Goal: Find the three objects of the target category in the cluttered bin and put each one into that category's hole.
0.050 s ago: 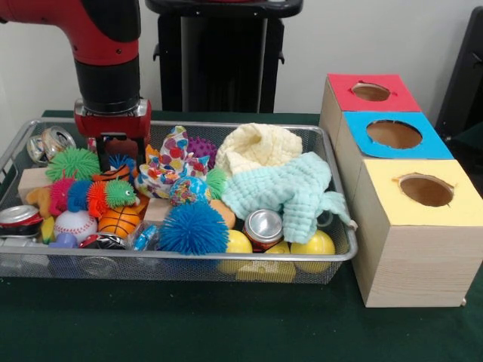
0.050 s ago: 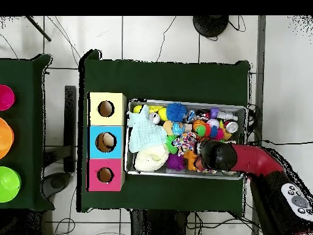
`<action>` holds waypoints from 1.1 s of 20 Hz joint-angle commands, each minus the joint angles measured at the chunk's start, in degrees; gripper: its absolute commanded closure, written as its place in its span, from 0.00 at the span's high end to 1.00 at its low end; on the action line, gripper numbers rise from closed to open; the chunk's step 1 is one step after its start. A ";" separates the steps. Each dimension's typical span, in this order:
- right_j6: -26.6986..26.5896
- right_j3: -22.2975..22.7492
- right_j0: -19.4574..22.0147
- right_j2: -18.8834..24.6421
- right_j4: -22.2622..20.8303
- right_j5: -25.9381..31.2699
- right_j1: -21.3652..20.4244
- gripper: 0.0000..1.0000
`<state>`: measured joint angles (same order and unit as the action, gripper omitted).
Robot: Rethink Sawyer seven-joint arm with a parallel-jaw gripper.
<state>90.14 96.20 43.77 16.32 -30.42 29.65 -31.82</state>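
Down in wire mesh bin, red-black gripper among clutter; can't tell whether clenched or released, tips hidden. Just below tips: orange-black striped ball, spiky green pom & white baseball. Well off to side: wooden boxes w/ red, blue, yellow holed tops.

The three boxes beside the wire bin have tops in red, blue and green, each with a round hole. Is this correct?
Not quite. The front view shows the third box has a yellow top, not green. The red box and blue box stand beside the wire bin, each with a round hole.
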 commanded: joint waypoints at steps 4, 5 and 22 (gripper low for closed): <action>-5.18 -5.33 -0.60 2.28 -1.54 6.60 2.37 1.00; -5.71 -6.04 -0.48 2.50 -1.31 7.37 2.35 1.00; -9.16 -6.59 1.98 5.80 -1.28 6.91 3.50 0.00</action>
<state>90.14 91.21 43.88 16.86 -30.44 32.42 -31.22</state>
